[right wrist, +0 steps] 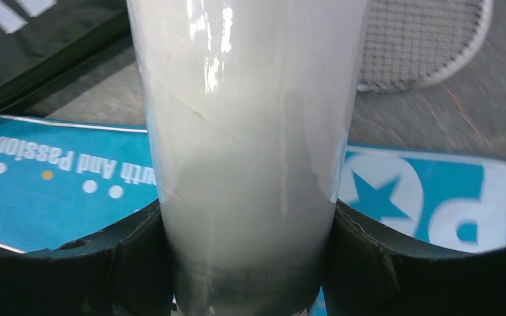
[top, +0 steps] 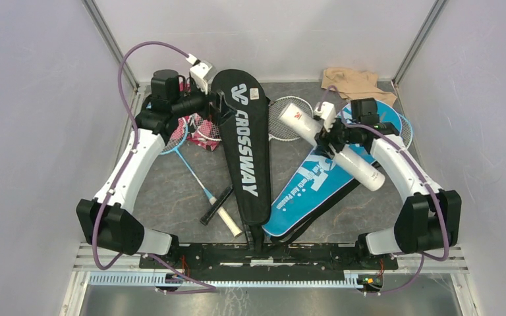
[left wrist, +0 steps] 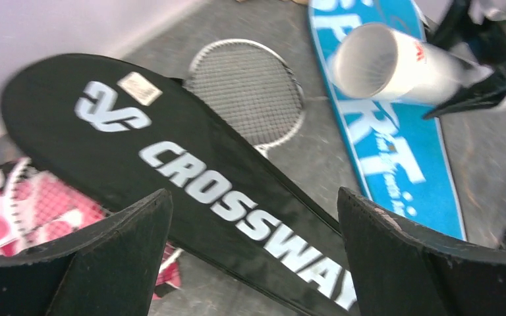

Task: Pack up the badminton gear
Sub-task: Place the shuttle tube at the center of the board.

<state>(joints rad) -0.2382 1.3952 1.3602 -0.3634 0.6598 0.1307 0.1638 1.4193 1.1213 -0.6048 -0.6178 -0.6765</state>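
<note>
Nearest the bases, a blue-framed racket (top: 205, 187) is lying w/ its white grip toward the arms, beside the black cover (top: 244, 145) & blue cover (top: 303, 191), both flat. The right gripper (right wrist: 247, 224) is clamping the white tube (top: 359, 168) mid-length, over the blue cover. The left gripper (left wrist: 253, 197) is hovering, jaws wide apart, holding nothing, just over the black cover's head end. Step in hand looks like tube-moving. Next prob. calls for the right gripper setting the tube down. Count: 2 covers, 1 tube, 2 rackets for sure, incl. the white racket head (top: 283, 122). A 3rd may be lying on the pink cloth (top: 201, 139). No shuttlecocks showing.
</note>
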